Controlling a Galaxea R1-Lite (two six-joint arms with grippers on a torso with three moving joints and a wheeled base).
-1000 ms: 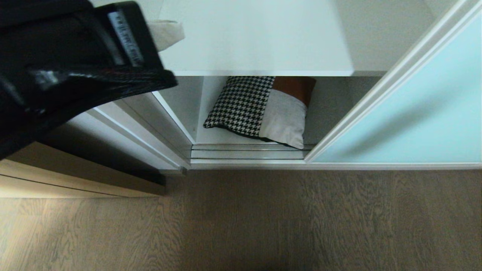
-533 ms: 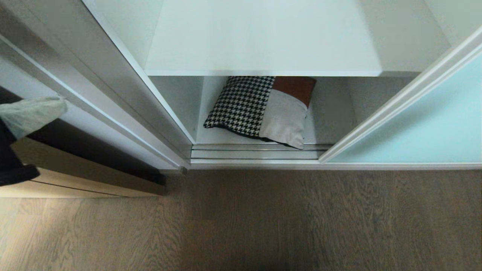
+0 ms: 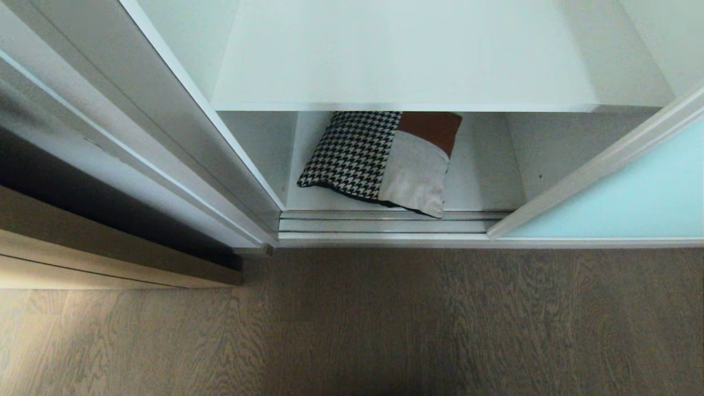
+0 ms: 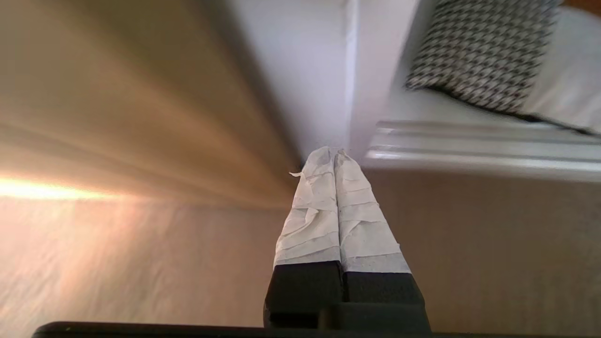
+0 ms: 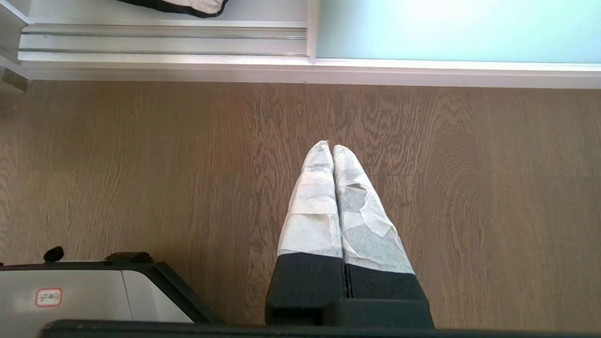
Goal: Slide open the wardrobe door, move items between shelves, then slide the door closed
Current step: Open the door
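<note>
The sliding wardrobe door (image 3: 632, 203), frosted aqua glass in a pale frame, stands pushed to the right, leaving the wardrobe open. A patchwork cushion (image 3: 385, 159) lies on the lower white shelf (image 3: 478, 181), under the bare upper shelf (image 3: 396, 55). Neither gripper shows in the head view. My left gripper (image 4: 334, 152) is shut and empty, well above the floor, pointing at the wardrobe's left corner, with the cushion (image 4: 474, 51) beyond it. My right gripper (image 5: 331, 146) is shut and empty above the floor in front of the door (image 5: 446, 28).
A light wooden cabinet front (image 3: 82, 258) stands left of the wardrobe. The metal floor track (image 3: 379, 224) runs along the opening. Grey-brown wood floor (image 3: 385, 319) lies in front. Part of my base (image 5: 70, 291) shows beside the right gripper.
The left arm has moved to the left, out of the head view. The door has slid further right, so more of both shelves shows.
</note>
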